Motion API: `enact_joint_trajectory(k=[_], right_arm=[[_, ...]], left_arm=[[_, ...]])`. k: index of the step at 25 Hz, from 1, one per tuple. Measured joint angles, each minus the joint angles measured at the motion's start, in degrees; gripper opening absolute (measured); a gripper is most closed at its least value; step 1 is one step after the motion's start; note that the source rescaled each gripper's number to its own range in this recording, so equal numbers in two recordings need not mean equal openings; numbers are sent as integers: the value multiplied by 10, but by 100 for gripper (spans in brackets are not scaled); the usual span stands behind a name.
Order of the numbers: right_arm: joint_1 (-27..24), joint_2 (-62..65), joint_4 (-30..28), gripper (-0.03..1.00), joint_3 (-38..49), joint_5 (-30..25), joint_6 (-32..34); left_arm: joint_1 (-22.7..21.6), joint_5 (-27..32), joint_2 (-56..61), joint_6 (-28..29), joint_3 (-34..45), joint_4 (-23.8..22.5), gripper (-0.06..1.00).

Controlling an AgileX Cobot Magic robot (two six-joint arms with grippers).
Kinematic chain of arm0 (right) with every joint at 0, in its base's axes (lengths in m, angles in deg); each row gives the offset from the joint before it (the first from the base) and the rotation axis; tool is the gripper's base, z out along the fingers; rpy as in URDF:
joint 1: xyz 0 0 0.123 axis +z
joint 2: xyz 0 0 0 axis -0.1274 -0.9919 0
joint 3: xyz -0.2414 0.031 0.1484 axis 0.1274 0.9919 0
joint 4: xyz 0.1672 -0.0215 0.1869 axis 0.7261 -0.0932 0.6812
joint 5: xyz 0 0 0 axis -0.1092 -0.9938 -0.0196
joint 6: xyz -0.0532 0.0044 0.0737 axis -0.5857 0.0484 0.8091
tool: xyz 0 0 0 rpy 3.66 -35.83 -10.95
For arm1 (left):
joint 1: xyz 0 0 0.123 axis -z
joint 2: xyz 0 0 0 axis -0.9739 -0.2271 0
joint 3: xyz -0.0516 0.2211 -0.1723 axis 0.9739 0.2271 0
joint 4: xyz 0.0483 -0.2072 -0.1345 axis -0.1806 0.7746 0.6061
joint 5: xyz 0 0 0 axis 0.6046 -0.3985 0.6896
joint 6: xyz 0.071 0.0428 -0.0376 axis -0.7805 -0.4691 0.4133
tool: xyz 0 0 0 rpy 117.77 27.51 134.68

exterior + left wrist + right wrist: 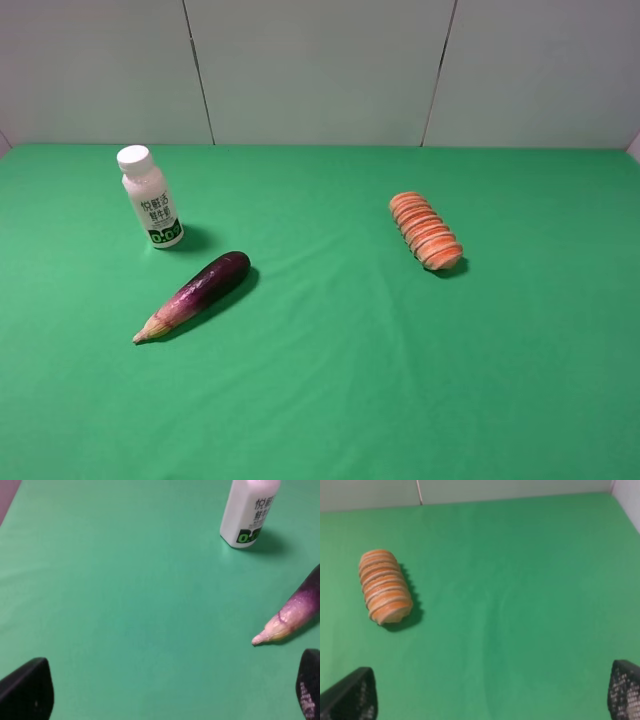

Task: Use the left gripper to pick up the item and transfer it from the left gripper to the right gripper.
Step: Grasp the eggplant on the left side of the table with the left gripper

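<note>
The eggplant (195, 295) lies flat on the green table (330, 390), on the left side. Its pale pointed tip aims near-left and its dark purple end far-right. Just beyond it stands the white bottle (150, 198), upright with its cap on, close to the eggplant but not touching it. The orange ridged loaf (426, 231) lies well apart on the right (it rests on its side, angled across the cloth).

The left gripper (167, 692) hangs above the cloth with its fingers (27, 692) spread wide and only bare green between them. The eggplant's tip lies near one finger without touching it, and nothing is held. The right gripper (487, 695) also has its fingers (625, 690) wide apart and holds nothing, with the loaf lying ahead of it, clear of both fingers.
</note>
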State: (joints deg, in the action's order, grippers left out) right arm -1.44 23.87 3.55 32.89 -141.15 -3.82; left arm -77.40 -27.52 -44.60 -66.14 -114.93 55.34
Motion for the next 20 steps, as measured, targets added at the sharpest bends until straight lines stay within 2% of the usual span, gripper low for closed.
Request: enact_joint_trajectory(k=[20], right_arm=[[0, 0, 0, 100, 0, 0, 0]], left_arm=[[0, 0, 0, 0, 0, 0, 96]])
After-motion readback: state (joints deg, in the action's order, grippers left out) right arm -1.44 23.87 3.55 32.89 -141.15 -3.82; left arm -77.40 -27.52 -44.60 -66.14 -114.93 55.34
